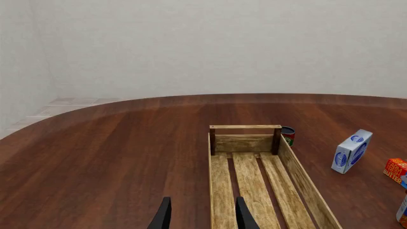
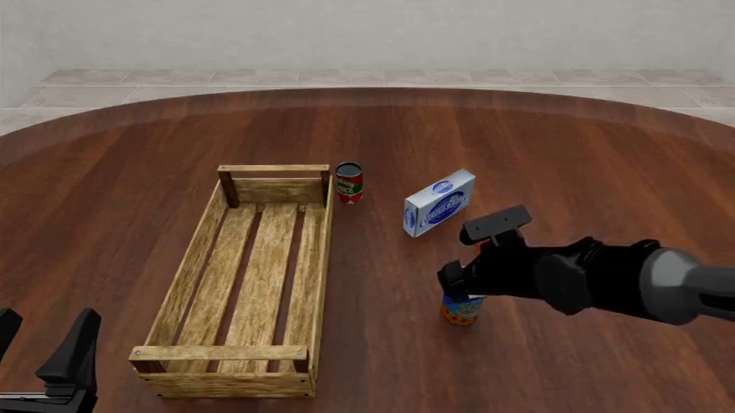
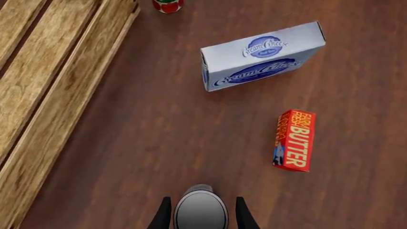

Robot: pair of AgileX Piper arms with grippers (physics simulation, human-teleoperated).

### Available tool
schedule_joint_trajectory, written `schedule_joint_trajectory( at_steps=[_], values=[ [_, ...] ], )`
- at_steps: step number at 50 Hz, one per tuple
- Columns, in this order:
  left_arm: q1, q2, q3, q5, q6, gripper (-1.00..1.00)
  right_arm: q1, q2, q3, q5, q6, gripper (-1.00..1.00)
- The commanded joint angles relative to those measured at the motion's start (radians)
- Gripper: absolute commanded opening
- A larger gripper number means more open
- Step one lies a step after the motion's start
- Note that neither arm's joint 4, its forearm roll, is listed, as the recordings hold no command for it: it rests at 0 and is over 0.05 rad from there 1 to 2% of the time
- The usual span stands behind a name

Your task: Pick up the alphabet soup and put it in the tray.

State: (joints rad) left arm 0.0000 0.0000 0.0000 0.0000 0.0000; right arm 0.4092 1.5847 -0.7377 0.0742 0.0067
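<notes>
The right end effector straddles the soup upright on the tabletop, contact unclear, right of the tray; the left end effector hangs open, empty.

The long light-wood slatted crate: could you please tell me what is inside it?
Inside the long light-wood slatted crate, only bare floor slats show. Nothing lies in it, though the near end bar hides a thin strip.
</notes>
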Motion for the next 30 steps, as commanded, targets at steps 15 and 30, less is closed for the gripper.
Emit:
schedule_joint_trajectory(
  at_steps=[15, 30],
  values=[
    [0.0, 0.0, 0.0, 0.0, 0.0, 1.0, 0.007, 0.03, 0.001, -0.021, 0.013, 1.0],
    [0.0, 0.0, 0.0, 0.0, 0.0, 1.0, 0.006, 0.035, 0.004, -0.024, 0.018, 1.0]
  ],
)
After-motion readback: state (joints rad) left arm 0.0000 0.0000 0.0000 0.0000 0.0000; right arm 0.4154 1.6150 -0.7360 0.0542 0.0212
